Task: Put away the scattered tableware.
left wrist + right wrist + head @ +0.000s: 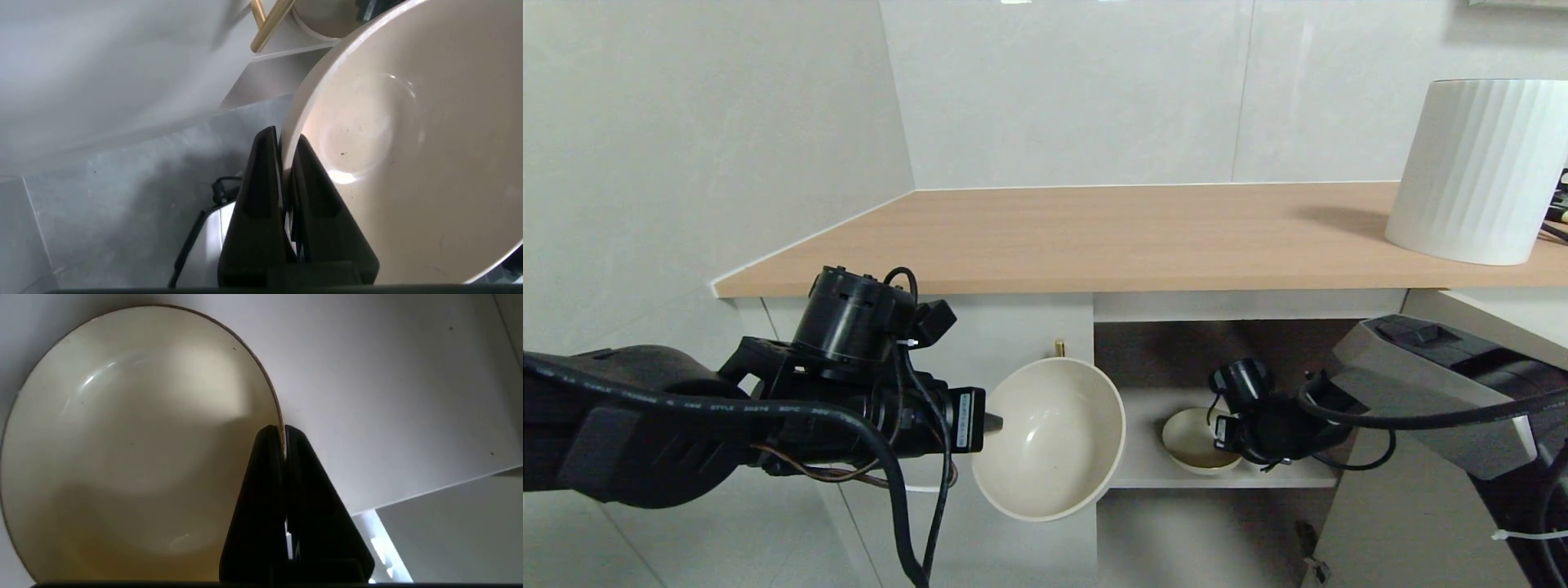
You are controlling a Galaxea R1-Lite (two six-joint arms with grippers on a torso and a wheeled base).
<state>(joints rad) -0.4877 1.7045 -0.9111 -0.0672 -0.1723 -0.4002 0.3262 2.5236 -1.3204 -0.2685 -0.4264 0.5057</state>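
At the left of the head view, the left gripper [995, 422] points toward 3 o'clock. Its jaws are pressed narrow on the rim of the large cream bowl [1054, 441], one finger inside the rim and one outside, as the left wrist view shows. The bowl hangs in the air with its hollow turned to the camera, in front of the closed cabinet door [1013, 327]. The brass knob [1059, 347] stands just at 12 o'clock of its rim. I judge it is held by the edge because a thin rim is the only part such jaws can take. It seems to wait outside while the opening is occupied.

Further right is the open compartment [1258, 343] under the wooden counter [1094, 237]. Inside, the right gripper [1218, 437] has its jaws shut tight on the 3 o'clock side of the small bowl [1191, 441]. This bowl is low over the white shelf [1152, 478]. Whether it already rests there I cannot tell.

For moving, the free shelf lies at 9 o'clock of the small bowl, toward the door post. The large bowl looks wide against it, so the right arm should leave first. The compartment's upper edge is near above the right wrist, so it should draw straight back. The white ribbed vessel [1478, 167] on the counter is well apart.
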